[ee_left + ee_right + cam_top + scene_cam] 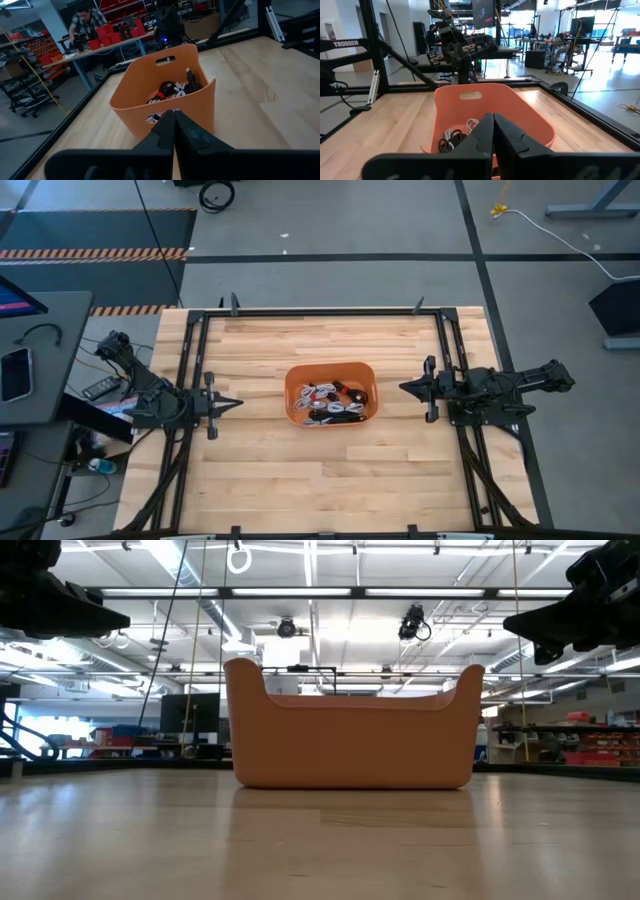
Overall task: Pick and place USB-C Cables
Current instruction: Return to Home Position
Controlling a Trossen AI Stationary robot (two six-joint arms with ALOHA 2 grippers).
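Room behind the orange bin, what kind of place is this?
Likely an industrial workshop or lab: stacked red parts bins, a person working at a workbench, and hazard-striped floor tape on the concrete.

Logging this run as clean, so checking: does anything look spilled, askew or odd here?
Nothing stands out. The bin stands upright at the middle of the table with the cables inside; none lie outside it. The left hand and right hand are shut, clear of the bin on either side.
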